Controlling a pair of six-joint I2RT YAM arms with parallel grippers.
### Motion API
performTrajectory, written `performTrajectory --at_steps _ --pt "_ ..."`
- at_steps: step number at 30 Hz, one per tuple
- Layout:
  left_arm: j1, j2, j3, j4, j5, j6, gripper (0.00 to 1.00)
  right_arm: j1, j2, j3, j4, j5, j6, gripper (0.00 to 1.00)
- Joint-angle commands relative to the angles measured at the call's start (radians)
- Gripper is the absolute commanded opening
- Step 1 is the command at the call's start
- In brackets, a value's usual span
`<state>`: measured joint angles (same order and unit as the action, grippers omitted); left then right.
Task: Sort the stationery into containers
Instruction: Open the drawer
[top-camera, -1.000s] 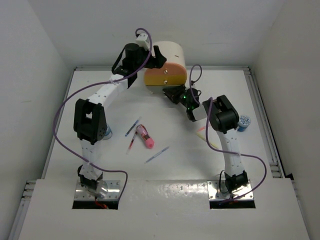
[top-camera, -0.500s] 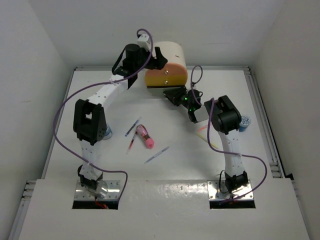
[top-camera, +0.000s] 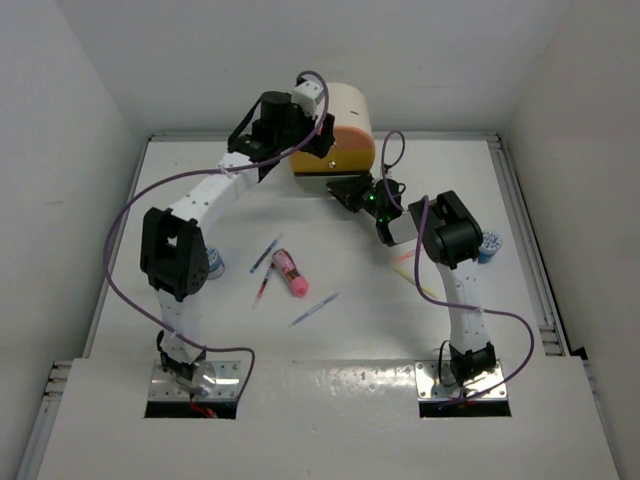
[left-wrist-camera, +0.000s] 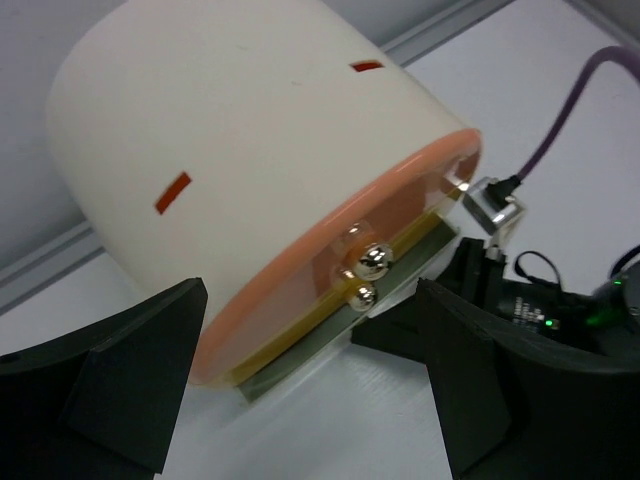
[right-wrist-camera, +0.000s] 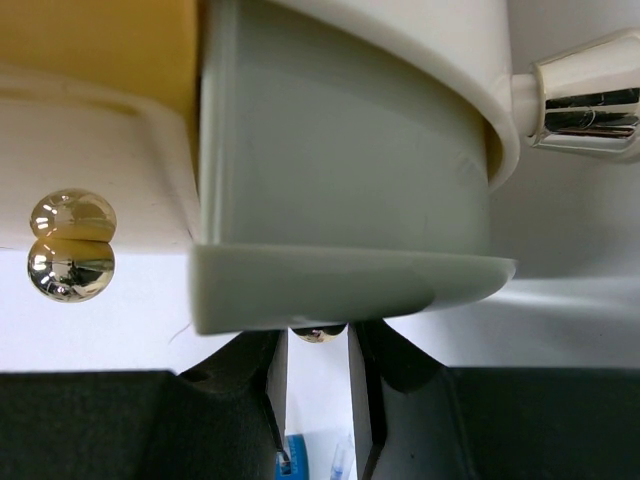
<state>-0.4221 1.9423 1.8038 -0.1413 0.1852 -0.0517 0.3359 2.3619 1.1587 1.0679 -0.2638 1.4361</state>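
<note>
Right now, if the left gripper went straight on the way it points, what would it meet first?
Most likely the orange drawer front of the cream box, near its chrome knobs, straight ahead between the left gripper's open fingers. The gap is hard to judge.

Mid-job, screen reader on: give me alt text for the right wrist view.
The right gripper pinches the small knob of a grey-green drawer, pulled partway out of the cream box. Two shiny round knobs show at left.
</note>
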Motion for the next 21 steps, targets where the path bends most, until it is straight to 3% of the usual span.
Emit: performTrajectory --at_steps 1,8,21 --pt "-0.009 -0.003 0.045 0.008 -0.124 0.127 0.92 -0.001 -0.059 -0.002 0.064 -0.011 -0.023 0.0" --pt "-0.027 0.066 0.121 0.06 -0.179 0.216 0.92 0.003 -0.065 -0.013 0.061 -0.018 -0.017 0.0" --pt "-0.04 0.086 0.154 0.046 -0.181 0.194 0.92 0.012 -0.153 -0.137 0.075 -0.04 0.006 0.0"
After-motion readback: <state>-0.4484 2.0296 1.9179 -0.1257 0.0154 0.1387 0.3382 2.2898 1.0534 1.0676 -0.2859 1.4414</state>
